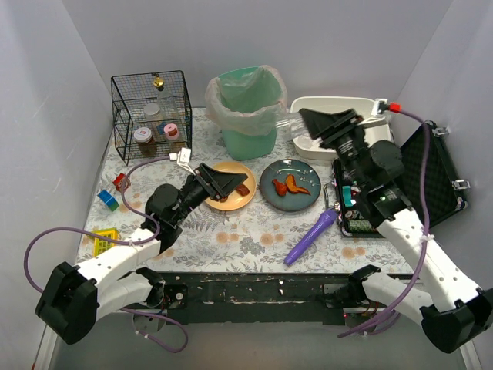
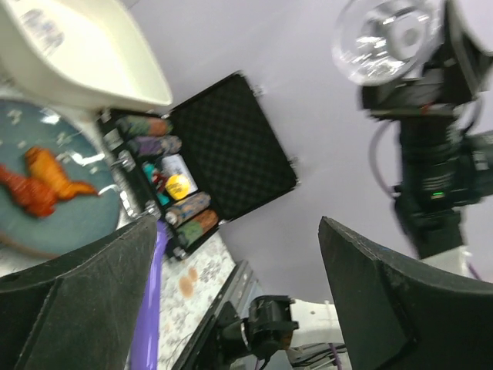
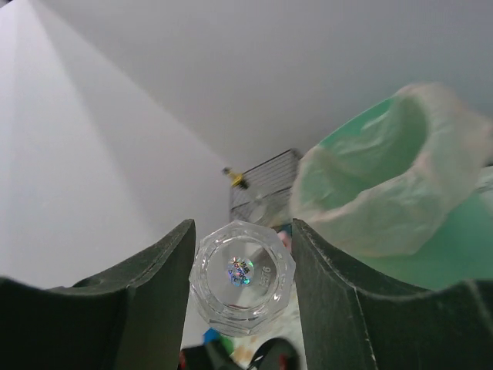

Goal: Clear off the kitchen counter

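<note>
The kitchen counter (image 1: 231, 231) is a tabletop under a fern-and-flower cloth. My right gripper (image 1: 308, 127) is shut on a clear faceted glass (image 1: 287, 122) and holds it in the air between the green lined bin (image 1: 248, 108) and the white basin (image 1: 339, 108). In the right wrist view the glass (image 3: 243, 277) sits base-on between the fingers of that gripper (image 3: 243, 227). My left gripper (image 1: 231, 183) is open and empty above the orange plate (image 1: 231, 199). In the left wrist view nothing lies between the jaws of that gripper (image 2: 237, 222), and the glass (image 2: 385, 38) shows at the upper right.
A teal plate (image 1: 290, 187) holds orange-red food pieces. A purple tool (image 1: 312, 236) lies near the front edge. An open black case (image 1: 416, 185) stands at the right. A wire cage (image 1: 152, 112) with jars is at the back left. Toy blocks (image 1: 108, 199) and a yellow piece (image 1: 105, 240) lie at the left.
</note>
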Controlling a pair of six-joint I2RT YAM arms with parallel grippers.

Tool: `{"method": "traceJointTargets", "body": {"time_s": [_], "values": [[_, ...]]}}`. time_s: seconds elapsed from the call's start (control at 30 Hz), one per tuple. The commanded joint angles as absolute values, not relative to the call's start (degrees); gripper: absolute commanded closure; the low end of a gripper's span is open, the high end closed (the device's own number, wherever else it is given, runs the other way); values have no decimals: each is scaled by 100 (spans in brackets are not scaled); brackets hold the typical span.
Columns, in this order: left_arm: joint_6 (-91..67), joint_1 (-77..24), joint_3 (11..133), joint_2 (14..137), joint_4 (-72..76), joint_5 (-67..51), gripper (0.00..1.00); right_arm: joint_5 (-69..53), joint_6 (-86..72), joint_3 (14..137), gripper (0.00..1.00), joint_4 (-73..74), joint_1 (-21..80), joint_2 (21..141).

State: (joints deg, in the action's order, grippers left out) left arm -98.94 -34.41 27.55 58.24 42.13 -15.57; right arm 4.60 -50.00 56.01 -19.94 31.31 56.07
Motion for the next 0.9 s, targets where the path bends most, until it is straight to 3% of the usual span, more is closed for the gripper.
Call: {"method": "traceJointTargets", "body": {"time_s": [0.0,0.27,0.5,0.87], "values": [[-9756,-3445,2593,5792,3279,-1362,13,1483,-3860,6335,99,-556,2567,5633],[-9159,-3445,2900,5642,2409,-1380,10,2206,-2331,7531,99,-263,2128,7398],[-8623,-3402,3199,5643,1610,-1179,7,2768,-1197,8128,99,-1212,1987,8884],[-7559,-3182,3480,5274,545,-932,6,2611,-18,10140,99,-1688,1661,11266]]}}
